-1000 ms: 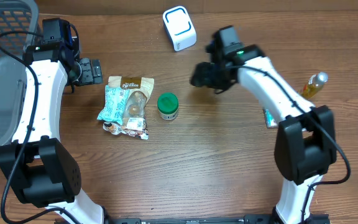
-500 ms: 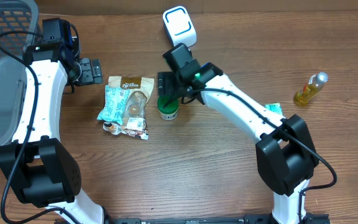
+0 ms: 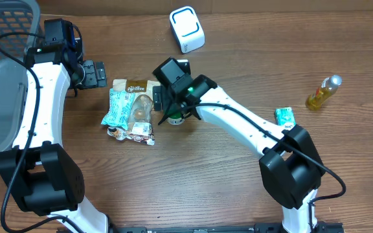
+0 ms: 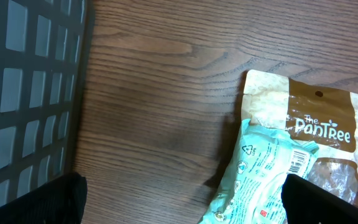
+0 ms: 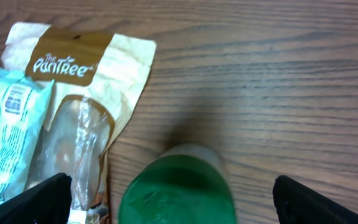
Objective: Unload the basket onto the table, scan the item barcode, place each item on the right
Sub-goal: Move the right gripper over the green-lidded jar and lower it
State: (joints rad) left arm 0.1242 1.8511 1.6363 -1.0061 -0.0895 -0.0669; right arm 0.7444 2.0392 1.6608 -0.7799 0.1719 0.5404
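Note:
The white and blue scanner point(image 3: 186, 29) stands at the back of the table. A jar with a green lid point(image 3: 177, 118) point(image 5: 176, 186) stands beside the snack bags, and my right gripper point(image 3: 167, 107) point(image 5: 179, 202) hangs open over it, one black fingertip point(image 5: 42, 199) on each side, not touching. A brown Pantree pouch point(image 3: 136, 87) point(image 4: 309, 118) lies under a teal packet point(image 3: 117, 107) point(image 4: 266, 177) that shows a barcode. My left gripper point(image 3: 96, 73) point(image 4: 182, 202) is open above the wood just left of these bags and holds nothing.
A grey mesh basket point(image 3: 2, 77) point(image 4: 23, 93) fills the left edge. A small green packet point(image 3: 283, 116) and a yellow bottle point(image 3: 322, 90) lie at the right. The printed end of another snack bag sticks out in front, under the other bags.
My right arm has swept left from the middle right of the table to above the green-lidded jar, and its jaws have widened. The left arm has stayed put.

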